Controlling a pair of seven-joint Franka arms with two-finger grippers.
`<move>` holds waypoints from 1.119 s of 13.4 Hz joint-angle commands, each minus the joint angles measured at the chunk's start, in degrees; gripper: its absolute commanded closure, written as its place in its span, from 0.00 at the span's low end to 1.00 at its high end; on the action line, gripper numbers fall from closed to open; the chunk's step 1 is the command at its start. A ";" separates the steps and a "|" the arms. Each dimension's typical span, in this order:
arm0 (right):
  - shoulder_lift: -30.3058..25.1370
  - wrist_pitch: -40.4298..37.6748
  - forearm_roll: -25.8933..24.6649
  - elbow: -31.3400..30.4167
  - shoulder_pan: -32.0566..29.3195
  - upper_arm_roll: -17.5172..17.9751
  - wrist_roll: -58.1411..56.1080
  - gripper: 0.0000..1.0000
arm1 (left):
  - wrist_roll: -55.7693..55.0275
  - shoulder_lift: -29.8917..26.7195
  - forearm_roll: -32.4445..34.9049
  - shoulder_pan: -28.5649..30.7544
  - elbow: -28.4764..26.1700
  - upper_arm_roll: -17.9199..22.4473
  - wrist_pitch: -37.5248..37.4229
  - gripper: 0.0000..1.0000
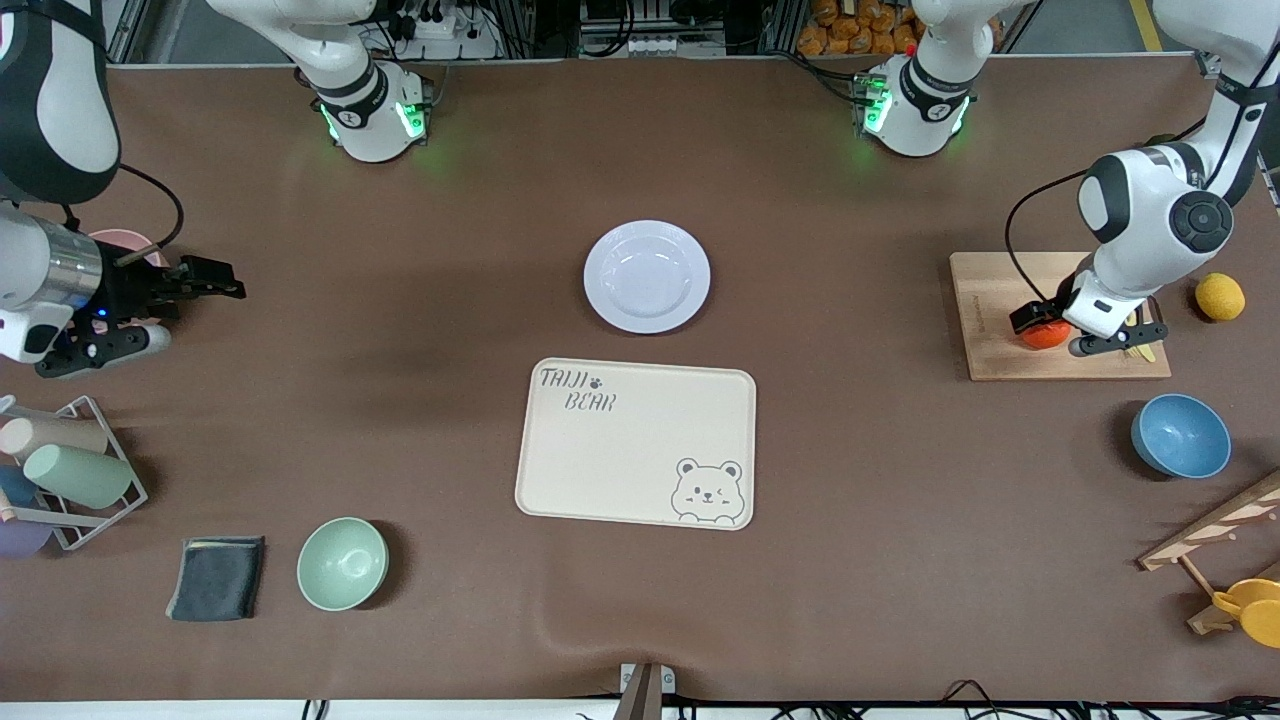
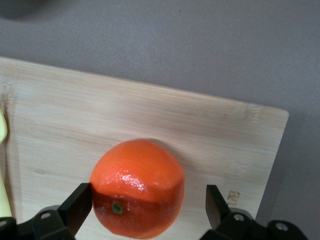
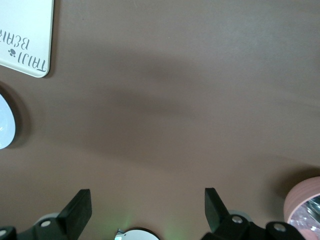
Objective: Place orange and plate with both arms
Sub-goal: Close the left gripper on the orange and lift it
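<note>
The left gripper [image 2: 145, 207] sits low over a wooden cutting board [image 2: 150, 125], jaws spread wide around the orange [image 2: 137, 187] resting between them, not clamped. The right gripper [image 3: 145, 210] hovers open above bare tabletop, the white plate [image 1: 647, 276] well apart from it mid-table.

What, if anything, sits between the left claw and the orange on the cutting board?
Nothing visible. The left claw is open, its fingers on either side of the orange, which rests on the cutting board. A small gap shows only at the right-hand finger in the wrist view.
</note>
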 commanded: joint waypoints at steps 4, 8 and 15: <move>0.09 -1.11 1.69 -0.01 -0.68 -0.14 0.08 0.00 | -0.08 3.13 1.35 1.48 1.61 -0.35 0.56 0.00; 0.09 -0.93 1.69 0.26 -0.77 -0.14 -0.53 0.00 | -0.17 4.01 1.35 1.56 2.14 -0.26 0.38 0.00; 0.27 -0.67 1.69 0.26 -1.03 -0.14 -0.71 0.00 | -0.17 4.45 1.35 2.27 2.14 -0.26 0.21 0.76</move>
